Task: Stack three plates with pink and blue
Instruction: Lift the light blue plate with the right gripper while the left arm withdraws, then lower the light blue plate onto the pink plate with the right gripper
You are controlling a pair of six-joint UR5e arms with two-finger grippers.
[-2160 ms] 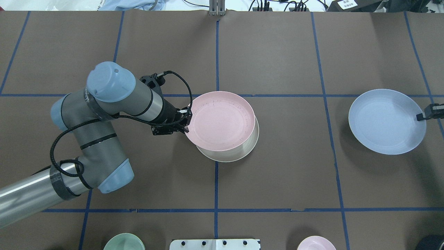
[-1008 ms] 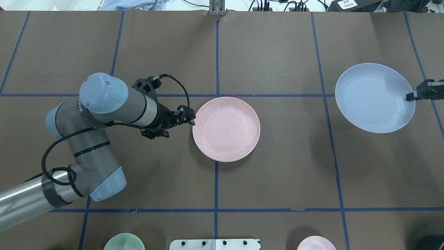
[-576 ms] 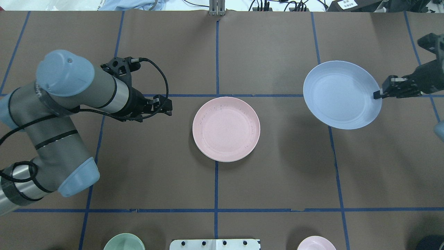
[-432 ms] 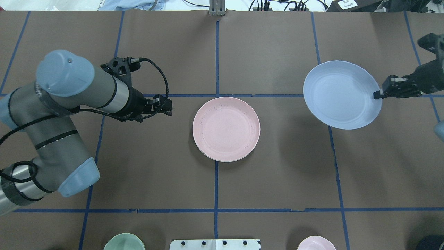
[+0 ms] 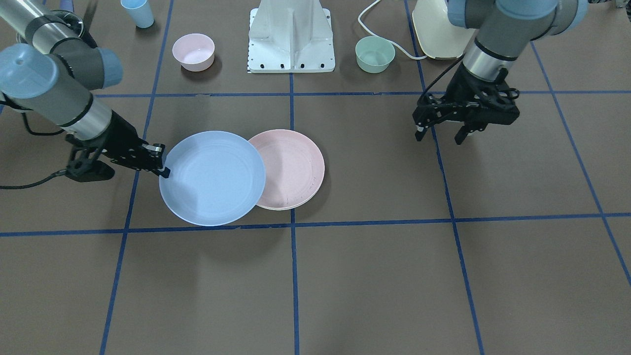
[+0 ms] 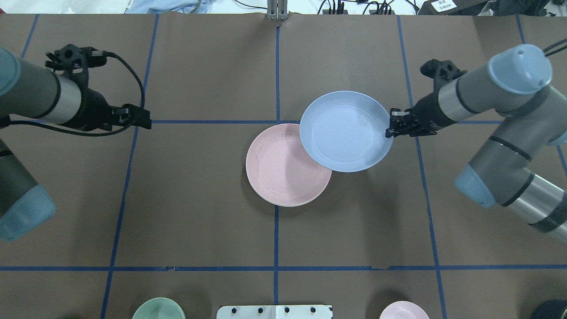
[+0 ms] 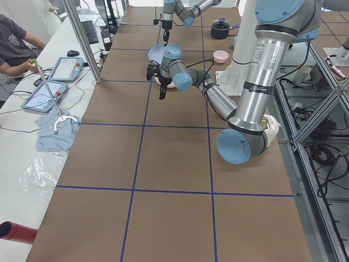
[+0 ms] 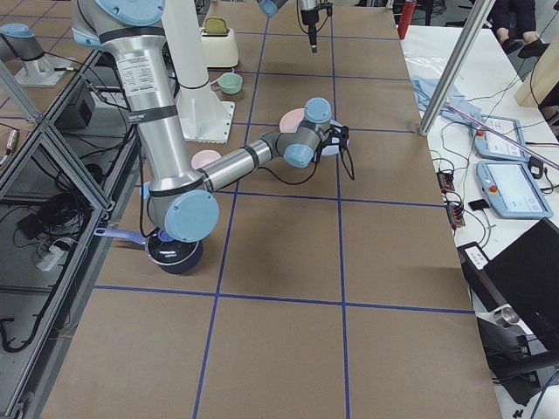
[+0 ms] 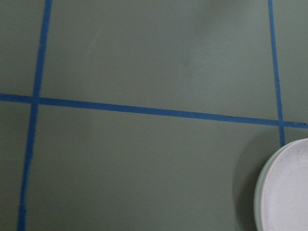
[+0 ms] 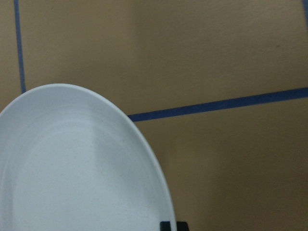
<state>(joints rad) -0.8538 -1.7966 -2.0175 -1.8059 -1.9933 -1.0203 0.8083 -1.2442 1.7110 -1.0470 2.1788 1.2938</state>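
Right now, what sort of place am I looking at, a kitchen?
Probably a robotics lab, not a kitchen. Two robot arms work at a table gridded with blue tape, the right tool holding a blue plate, and an operator sits by control tablets alongside.

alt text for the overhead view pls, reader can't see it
The right arm's fingers pinch the rim of a light blue round plastic plate, held partly over a pale pink round plastic plate at the centre of the brown table. The left arm's fingers hover empty, well off to the left.
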